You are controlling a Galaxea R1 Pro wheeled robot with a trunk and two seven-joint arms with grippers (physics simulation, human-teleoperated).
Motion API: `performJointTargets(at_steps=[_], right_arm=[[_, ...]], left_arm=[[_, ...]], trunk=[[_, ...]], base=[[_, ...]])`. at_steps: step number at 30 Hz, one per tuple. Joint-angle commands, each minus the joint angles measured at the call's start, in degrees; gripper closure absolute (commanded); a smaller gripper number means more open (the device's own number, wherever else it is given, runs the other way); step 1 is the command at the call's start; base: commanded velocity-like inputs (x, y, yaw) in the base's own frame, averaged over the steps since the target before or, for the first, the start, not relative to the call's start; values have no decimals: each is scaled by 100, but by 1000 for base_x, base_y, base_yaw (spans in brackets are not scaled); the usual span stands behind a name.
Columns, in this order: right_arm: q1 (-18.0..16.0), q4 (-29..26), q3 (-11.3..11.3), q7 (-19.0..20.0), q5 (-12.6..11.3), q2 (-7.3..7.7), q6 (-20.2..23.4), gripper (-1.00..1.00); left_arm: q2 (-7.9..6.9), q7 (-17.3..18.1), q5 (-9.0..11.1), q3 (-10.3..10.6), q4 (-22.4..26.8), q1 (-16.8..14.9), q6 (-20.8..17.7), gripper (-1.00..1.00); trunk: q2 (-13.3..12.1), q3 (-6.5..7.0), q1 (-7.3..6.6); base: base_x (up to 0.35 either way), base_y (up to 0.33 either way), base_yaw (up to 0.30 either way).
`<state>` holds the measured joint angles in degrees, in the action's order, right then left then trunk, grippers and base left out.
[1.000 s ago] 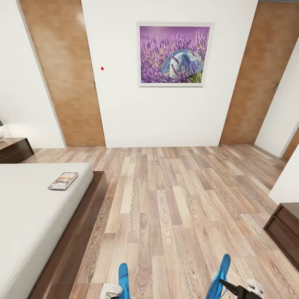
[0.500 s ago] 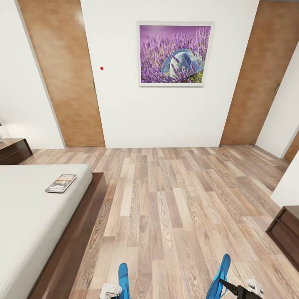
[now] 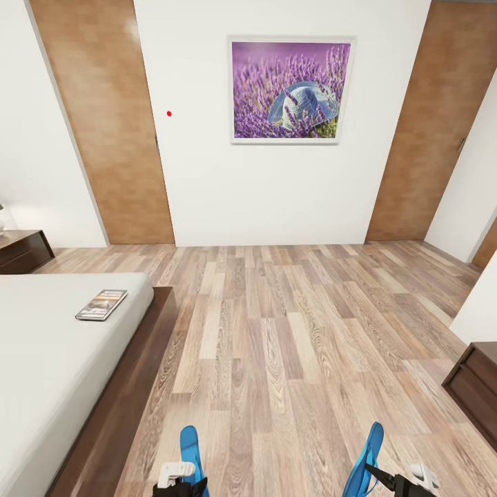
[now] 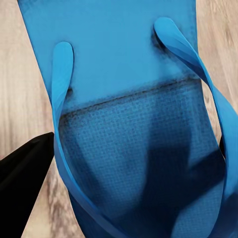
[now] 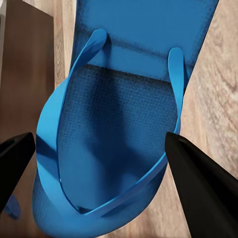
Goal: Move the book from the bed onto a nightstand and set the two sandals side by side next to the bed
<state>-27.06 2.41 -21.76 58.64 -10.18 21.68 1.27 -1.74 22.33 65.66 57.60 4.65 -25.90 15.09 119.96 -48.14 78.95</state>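
While each hand (image 3: 181,483) grips a sandal (image 3: 189,447), nothing is legible.

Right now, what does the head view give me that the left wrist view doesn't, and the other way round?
Head view only: the bed with the book lying on its mattress, a nightstand beyond it, the lavender picture, and the right gripper with the other sandal. Left wrist view only: a close look at the left-hand sandal's toe straps and one dark fingertip beside it. Both share that blue sandal at the left gripper and the wood-plank floor.
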Motion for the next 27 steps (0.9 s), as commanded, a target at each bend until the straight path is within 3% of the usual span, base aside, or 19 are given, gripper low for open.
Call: performJointTargets(at_steps=[1, 12, 27], right_arm=[[-10, 23, 23, 21, -59, 3, 14, 100], [-10, 14, 20, -274, -63, 43, 14, 100], [-10, 14, 1, -1384, -98, 67, 6, 100]], left_arm=[[-2, 10, 47, 49, 2, -3, 18, 100], [-2, 14, 43, 49, 9, -3, 21, 100], [-2, 34, 48, 49, 9, -3, 29, 100]], trunk=[[2, -5, -1], [2, -5, -1], [2, -5, -1]], base=[[0, 0, 0], [0, 0, 0], [0, 0, 0]])
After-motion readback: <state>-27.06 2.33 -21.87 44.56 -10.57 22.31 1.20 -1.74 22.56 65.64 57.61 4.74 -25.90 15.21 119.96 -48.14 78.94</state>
